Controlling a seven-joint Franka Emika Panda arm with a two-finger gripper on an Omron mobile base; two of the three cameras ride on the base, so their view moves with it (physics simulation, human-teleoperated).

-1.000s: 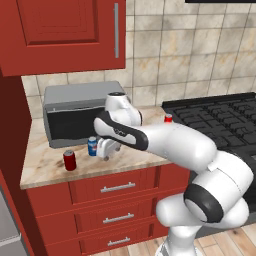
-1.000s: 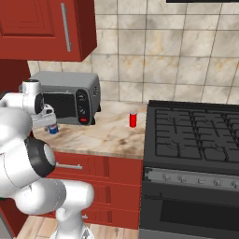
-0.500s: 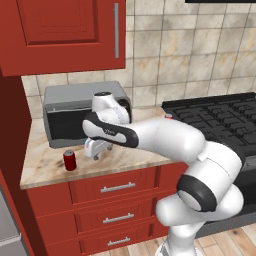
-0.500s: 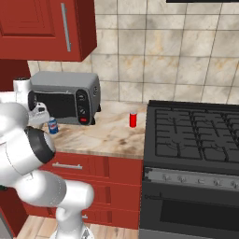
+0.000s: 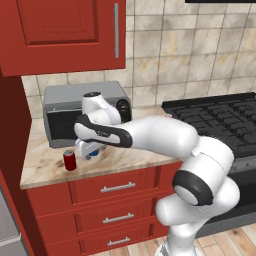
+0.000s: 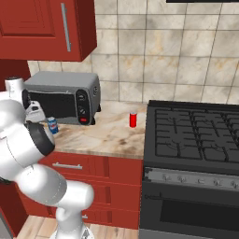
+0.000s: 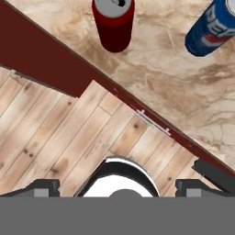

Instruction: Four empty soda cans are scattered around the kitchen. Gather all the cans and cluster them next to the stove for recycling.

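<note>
Going left to right in the left base view, we find a red can (image 5: 69,160) standing upright near the front edge of the tabletop (image 5: 125,155), with the claw (image 5: 86,149) just beside it at about 2 o'clock; its jaws are spread wide and hold nothing, which we read as lining up for a pick. In the hand view the same red can (image 7: 113,23) sits at 12 o'clock and the blue can (image 7: 216,28) at 1 o'clock, both on the marble. The blue can (image 6: 52,125) stands in front of the grey toaster oven (image 6: 63,97). Further right a second red can (image 6: 133,120) stands close to the stove (image 6: 196,133), probably already where it belongs, though the view is too coarse to say if it touches the edge. We judge most of the gathering is left to do. The surface is beige-brown marble over red drawers (image 5: 107,192), with tan tiles (image 6: 154,56) behind and plank floor (image 7: 55,142) below.
</note>
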